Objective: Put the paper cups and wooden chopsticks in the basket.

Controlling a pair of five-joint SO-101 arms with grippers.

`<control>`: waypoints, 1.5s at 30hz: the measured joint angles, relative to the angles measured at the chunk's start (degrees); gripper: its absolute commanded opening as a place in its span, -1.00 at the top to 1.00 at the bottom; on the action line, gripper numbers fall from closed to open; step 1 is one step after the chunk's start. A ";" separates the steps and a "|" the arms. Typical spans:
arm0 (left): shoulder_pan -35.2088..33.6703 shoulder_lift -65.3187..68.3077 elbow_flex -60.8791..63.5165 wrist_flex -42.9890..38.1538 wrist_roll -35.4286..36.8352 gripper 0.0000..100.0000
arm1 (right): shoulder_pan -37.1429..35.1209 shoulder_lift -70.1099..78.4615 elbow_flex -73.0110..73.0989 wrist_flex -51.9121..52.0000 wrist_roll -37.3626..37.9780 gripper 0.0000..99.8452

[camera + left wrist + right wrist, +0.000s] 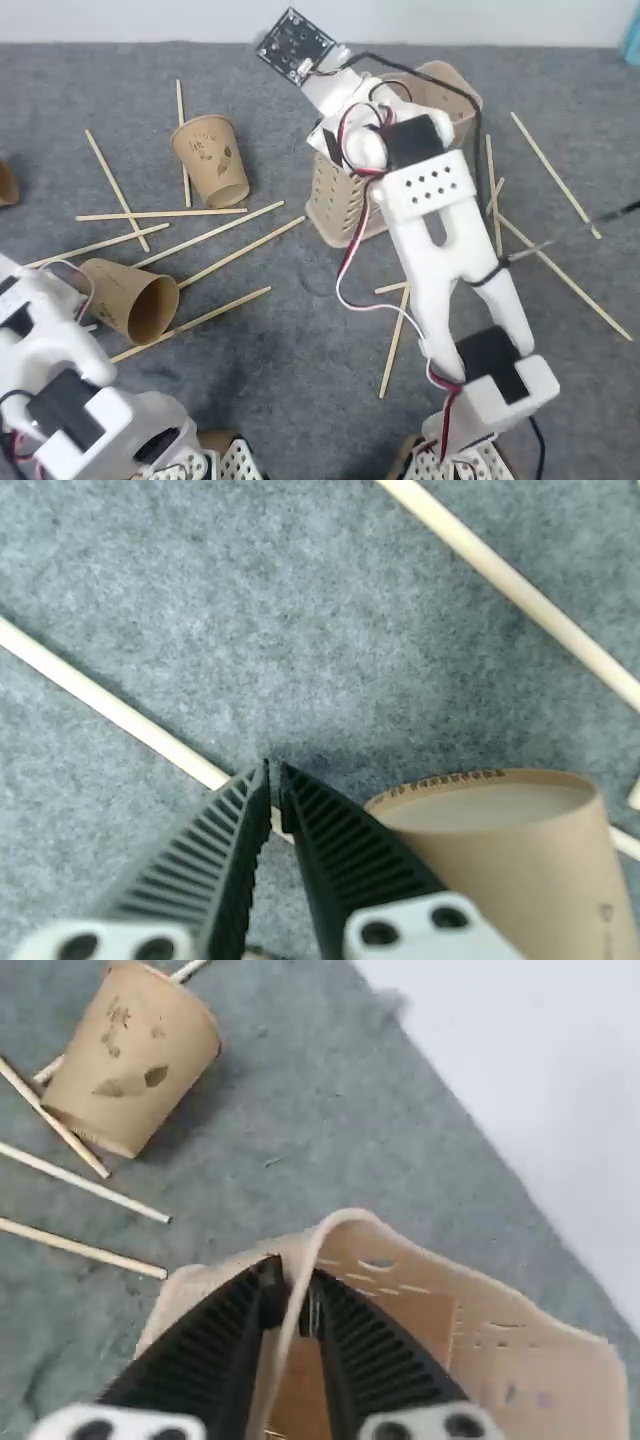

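L gripper (272,772) is clenched, empty, tips just over a chopstick (110,702) that runs crosswise beneath them. Cup (500,870) lies on its side just beside. R gripper (290,1295) looks clamped on basket (420,1305) rim, so L arm is nearer both.

Soft, even light; small dark shadow on worktop (300,600) at tips of left fingers (225,855); pale surface (520,1060) beyond right fingers (360,1340) glares.

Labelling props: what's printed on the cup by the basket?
Cup: tan, dark leaf marks; right wrist view.
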 measured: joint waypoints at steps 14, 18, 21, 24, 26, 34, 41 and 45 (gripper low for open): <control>0.00 0.00 0.00 0.00 0.00 0.97 | 0.09 4.48 0.00 -0.44 0.00 0.59; 0.00 0.00 0.00 0.00 0.00 0.97 | 0.09 0.70 0.00 0.26 -1.85 0.59; 0.00 0.00 0.00 0.00 0.00 0.97 | 0.09 -5.80 0.00 3.43 -2.29 0.53; 0.35 0.00 0.00 0.00 -1.58 0.97 | 0.44 -11.78 0.00 8.09 -2.29 0.46; 1.76 0.00 0.00 0.18 -3.08 0.97 | 1.49 -15.12 0.00 11.60 -2.29 0.49; 9.76 -0.09 -14.07 18.20 -7.21 0.94 | 14.51 -22.33 1.05 28.75 -4.57 0.66; 25.41 -7.74 -40.88 45.54 -7.38 0.72 | 21.89 -24.00 26.46 27.08 -7.47 0.85; 37.98 -10.37 -53.71 50.46 -3.78 0.72 | 24.53 -29.71 45.19 17.05 -7.74 0.88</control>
